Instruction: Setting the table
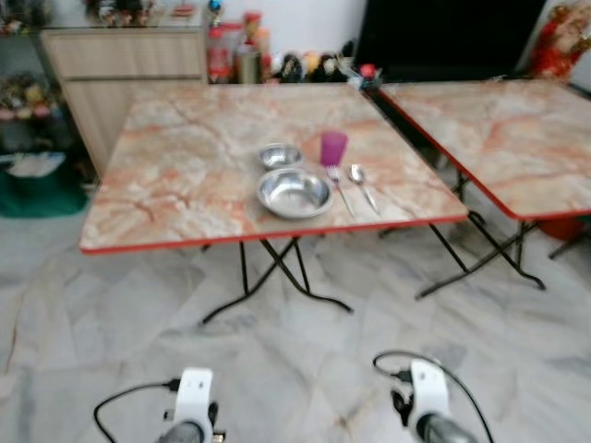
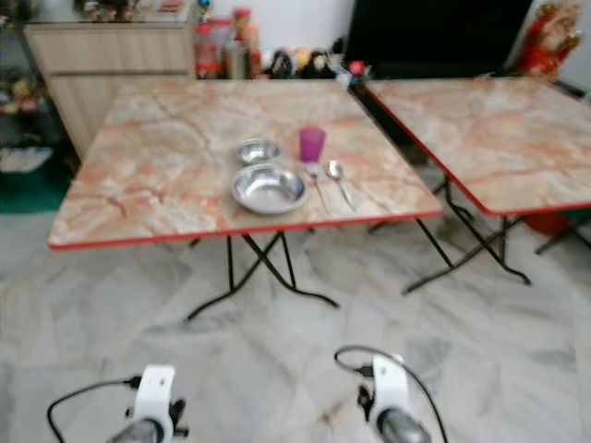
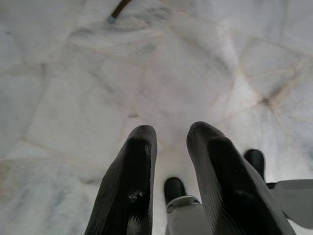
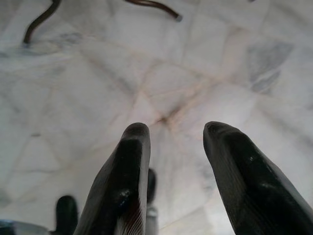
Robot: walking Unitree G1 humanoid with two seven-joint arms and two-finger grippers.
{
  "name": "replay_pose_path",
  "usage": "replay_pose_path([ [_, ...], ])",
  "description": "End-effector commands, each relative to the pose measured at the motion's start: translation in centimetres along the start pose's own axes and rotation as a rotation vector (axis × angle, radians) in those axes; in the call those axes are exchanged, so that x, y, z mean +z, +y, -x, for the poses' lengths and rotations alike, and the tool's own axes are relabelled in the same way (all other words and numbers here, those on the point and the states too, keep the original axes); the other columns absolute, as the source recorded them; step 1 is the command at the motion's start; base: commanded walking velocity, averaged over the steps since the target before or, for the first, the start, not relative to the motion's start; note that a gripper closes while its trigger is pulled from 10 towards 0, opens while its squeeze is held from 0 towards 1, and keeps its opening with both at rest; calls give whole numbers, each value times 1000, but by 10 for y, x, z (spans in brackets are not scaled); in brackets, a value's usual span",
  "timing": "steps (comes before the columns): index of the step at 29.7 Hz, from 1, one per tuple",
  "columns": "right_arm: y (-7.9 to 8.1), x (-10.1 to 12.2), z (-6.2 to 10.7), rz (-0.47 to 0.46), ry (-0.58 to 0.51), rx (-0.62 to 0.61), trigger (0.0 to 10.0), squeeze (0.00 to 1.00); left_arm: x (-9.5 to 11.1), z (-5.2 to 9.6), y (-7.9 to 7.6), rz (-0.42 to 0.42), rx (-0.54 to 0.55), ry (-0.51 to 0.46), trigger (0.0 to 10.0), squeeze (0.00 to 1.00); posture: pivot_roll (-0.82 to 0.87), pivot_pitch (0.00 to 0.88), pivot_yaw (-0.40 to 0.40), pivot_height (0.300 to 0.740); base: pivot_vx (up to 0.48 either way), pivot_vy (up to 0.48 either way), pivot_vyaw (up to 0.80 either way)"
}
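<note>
Two bowls [image 1: 294, 192], cup [image 1: 333, 147], fork [image 1: 338, 187] and spoon [image 1: 363, 185] sit together near the table [image 1: 175, 175] edge for one diner; left tool [image 3: 171, 142] and right tool [image 4: 176, 142] hang released, empty.

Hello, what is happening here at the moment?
Nothing is being handled now. The robot stands back from the marble-patterned folding table, where one place is laid: a large steel bowl, a small steel bowl, a purple plastic cup, a metal fork and a metal spoon. The left gripper and right gripper hang open over the floor, empty.
</note>
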State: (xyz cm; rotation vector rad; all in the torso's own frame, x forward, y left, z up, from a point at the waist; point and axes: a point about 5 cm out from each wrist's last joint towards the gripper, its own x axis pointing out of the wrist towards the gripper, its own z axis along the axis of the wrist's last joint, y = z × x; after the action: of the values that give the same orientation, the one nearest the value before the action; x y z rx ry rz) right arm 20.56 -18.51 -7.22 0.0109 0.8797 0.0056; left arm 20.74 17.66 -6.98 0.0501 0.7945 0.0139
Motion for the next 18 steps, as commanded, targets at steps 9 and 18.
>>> replay_pose_path([
  [9, -4, 7, -1, -10, -23, -11, 10000, 0, 0, -1, -2, 58, -6, 13, 10000, 0, 29, 0, -12, 740, 0, 0, 0],
  [18, -4, 6, 0, 39, -24, -15, 10000, 0, -1, 0, -2, 60, 1, 22, 10000, 0, 31, 0, -12, 740, 263, 0, 0],
])
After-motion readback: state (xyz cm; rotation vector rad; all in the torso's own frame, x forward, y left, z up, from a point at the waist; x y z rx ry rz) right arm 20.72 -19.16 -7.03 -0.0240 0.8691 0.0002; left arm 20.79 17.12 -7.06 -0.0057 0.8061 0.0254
